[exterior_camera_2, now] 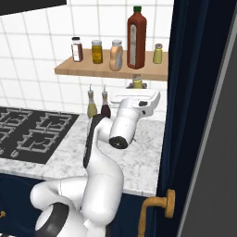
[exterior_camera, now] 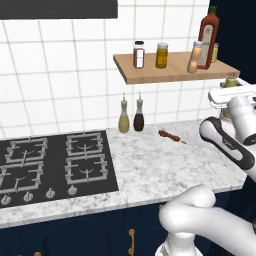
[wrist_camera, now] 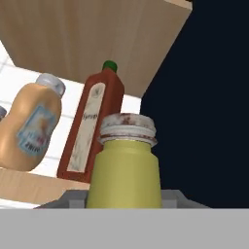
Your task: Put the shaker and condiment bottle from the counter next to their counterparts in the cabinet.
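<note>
Gripper [wrist_camera: 124,204] pinching one shaker [wrist_camera: 125,168]; second shaker [exterior_camera_2: 158,53], one condiment bottle [exterior_camera_2: 116,55] on cabinet [exterior_camera_2: 111,70]

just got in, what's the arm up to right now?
The gripper holds the shaker just below the right end of the wooden shelf, lifted off the counter. The peach-orange condiment bottle already sits on the shelf, standing beside the tall red-brown bottle. The twin shaker stands at the shelf's far right. Getting the held shaker up beside it is what's left.
</note>
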Tool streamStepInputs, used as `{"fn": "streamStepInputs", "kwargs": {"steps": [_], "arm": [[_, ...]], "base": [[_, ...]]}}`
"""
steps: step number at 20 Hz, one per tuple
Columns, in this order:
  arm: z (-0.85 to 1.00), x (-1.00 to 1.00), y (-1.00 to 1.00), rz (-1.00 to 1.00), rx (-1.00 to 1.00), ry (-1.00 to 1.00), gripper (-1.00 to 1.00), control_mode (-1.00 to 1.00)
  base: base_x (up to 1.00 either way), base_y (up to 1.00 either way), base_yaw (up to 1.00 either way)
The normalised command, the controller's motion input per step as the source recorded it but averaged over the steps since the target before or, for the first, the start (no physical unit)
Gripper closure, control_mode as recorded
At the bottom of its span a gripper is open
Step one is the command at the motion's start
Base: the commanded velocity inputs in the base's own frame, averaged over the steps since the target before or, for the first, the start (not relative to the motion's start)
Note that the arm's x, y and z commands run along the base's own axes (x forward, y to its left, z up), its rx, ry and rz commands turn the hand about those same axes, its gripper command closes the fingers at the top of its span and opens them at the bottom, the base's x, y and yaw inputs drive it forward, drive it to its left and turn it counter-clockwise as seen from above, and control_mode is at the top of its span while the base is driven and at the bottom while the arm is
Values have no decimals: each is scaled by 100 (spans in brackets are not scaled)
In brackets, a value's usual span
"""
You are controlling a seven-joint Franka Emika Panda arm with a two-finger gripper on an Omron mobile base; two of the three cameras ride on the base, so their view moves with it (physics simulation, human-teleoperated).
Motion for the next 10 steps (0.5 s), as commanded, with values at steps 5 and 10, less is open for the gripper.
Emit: {"fn": "streamStepInputs", "kwargs": {"steps": [5, 10], "arm": [[66, -1, 0, -4, -1, -2, 100, -100], [59, 0, 0, -4, -1, -1, 100, -100]], "base": [[0, 0, 0], [0, 0, 0]]}}
